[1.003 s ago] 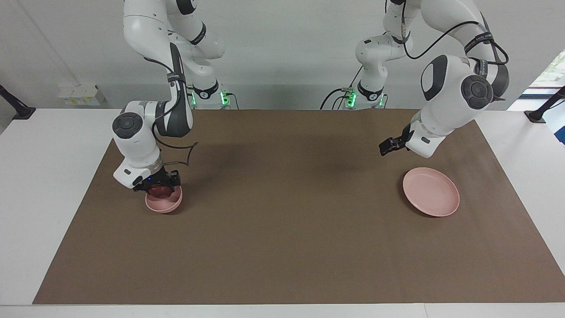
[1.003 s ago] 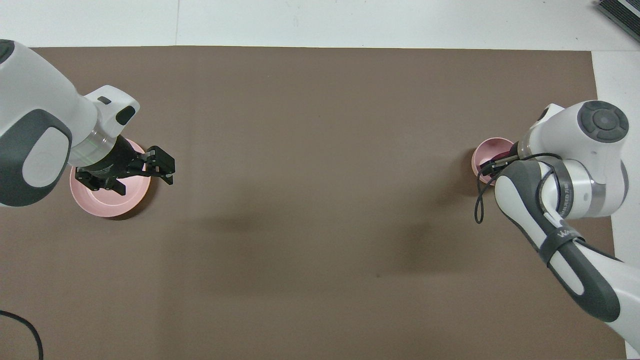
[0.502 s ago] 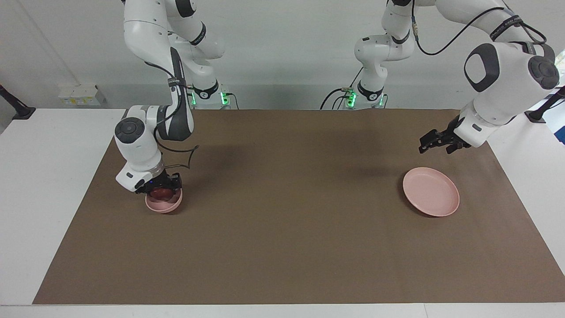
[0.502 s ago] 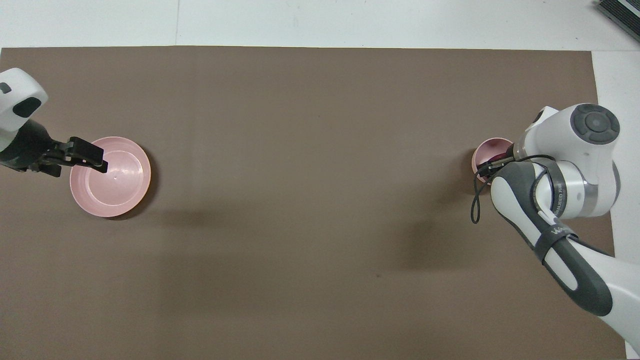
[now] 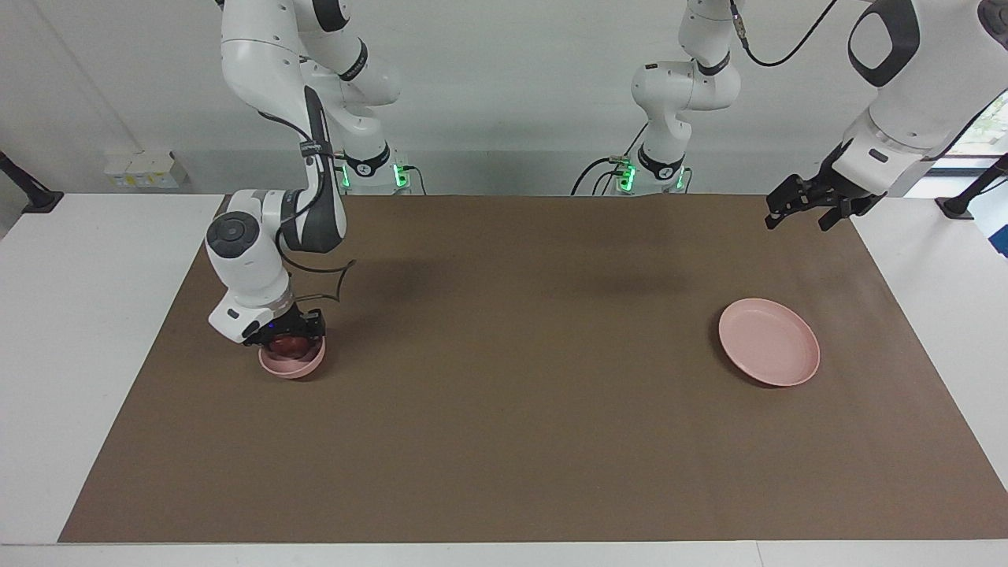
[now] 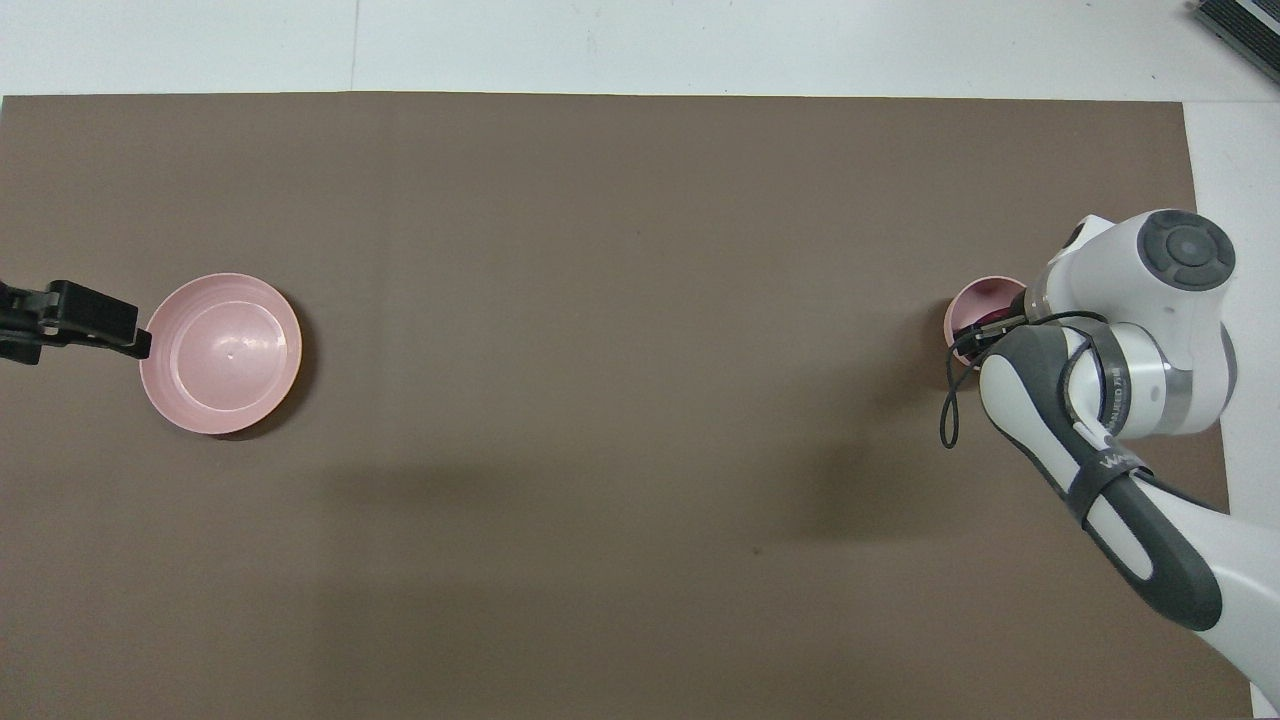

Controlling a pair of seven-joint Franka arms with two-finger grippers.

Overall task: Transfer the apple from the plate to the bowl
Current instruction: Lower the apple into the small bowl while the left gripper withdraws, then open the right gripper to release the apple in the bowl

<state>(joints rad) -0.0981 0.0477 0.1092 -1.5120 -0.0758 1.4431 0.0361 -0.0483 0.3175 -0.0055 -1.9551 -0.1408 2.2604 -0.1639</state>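
Note:
The dark red apple [image 5: 288, 345] sits in the small pink bowl [image 5: 293, 363] toward the right arm's end of the table. My right gripper [image 5: 286, 334] is down at the bowl's mouth, around the apple. In the overhead view the right arm covers most of the bowl [image 6: 972, 304]. The flat pink plate [image 5: 768, 342] lies bare toward the left arm's end. My left gripper [image 5: 802, 218] hangs open and empty, high above the mat's edge beside the plate [image 6: 220, 353].
A brown mat [image 5: 520, 409] covers the table, with white tabletop [image 5: 71, 315] at both ends. Nothing else stands on the mat between bowl and plate.
My left gripper has risen and swung off the plate toward the left arm's end of the table. The right gripper has stayed at the bowl with the apple.

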